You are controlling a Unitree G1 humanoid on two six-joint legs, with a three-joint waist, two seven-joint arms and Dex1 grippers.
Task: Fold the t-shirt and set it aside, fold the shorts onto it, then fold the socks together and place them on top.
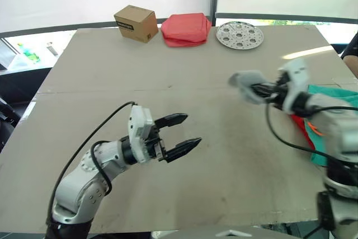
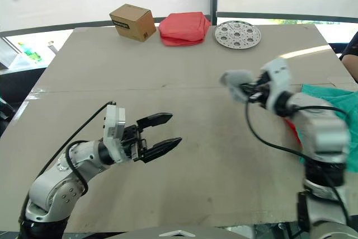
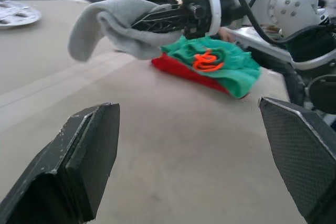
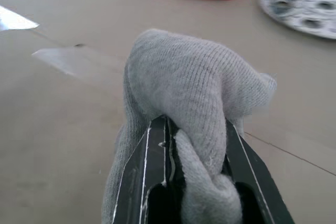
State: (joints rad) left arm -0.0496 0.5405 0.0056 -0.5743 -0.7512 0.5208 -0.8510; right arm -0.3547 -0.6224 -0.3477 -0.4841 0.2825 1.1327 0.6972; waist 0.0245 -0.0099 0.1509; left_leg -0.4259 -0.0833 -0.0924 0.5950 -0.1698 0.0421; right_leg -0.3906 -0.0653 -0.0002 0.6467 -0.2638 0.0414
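Here, the right gripper (image 4: 186,156) is held above the table (image 1: 184,82), its two black fingers pinched on the bunched grey socks (image 4: 194,87), which hang clear of the surface. Just beside it, near the table's right edge, the green shorts (image 3: 220,59) lie folded on top of the red t-shirt (image 3: 184,72). The left gripper (image 1: 182,134) hovers over bare tabletop with its jaws spread wide, holding nothing. Along the far edge sit a cardboard box (image 1: 135,23), a pink cloth bundle (image 1: 186,28) and a round metal plate (image 1: 239,34).
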